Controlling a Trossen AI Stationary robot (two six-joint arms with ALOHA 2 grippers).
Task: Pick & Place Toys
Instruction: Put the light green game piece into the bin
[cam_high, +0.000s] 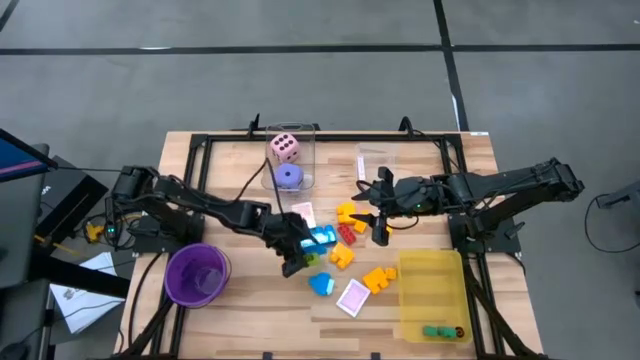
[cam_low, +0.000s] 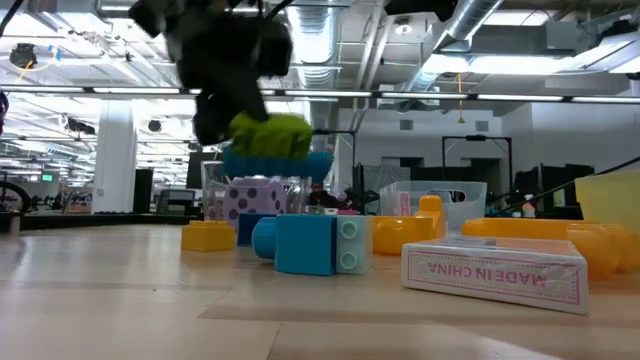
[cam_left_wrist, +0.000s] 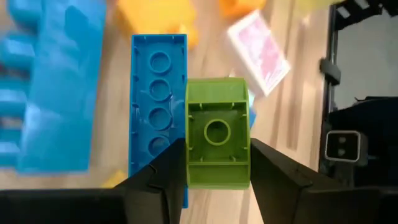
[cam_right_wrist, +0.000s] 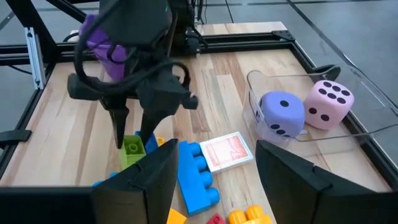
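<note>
Already the left gripper (cam_left_wrist: 217, 171) is clamping its fingers on a green block (cam_left_wrist: 217, 140), holding it clear of the worktop (cam_high: 230, 300) at the centre of the high view. Beside it the right gripper (cam_high: 378, 222) is hanging over the pile with fingers parted, holding nothing. Most toys are still lying loose: a blue block (cam_low: 310, 243), yellow blocks, a pink card (cam_high: 354, 297). Only a few pieces are sitting in the yellow tray (cam_high: 415, 300) at lower right, so much sorting seems left.
</note>
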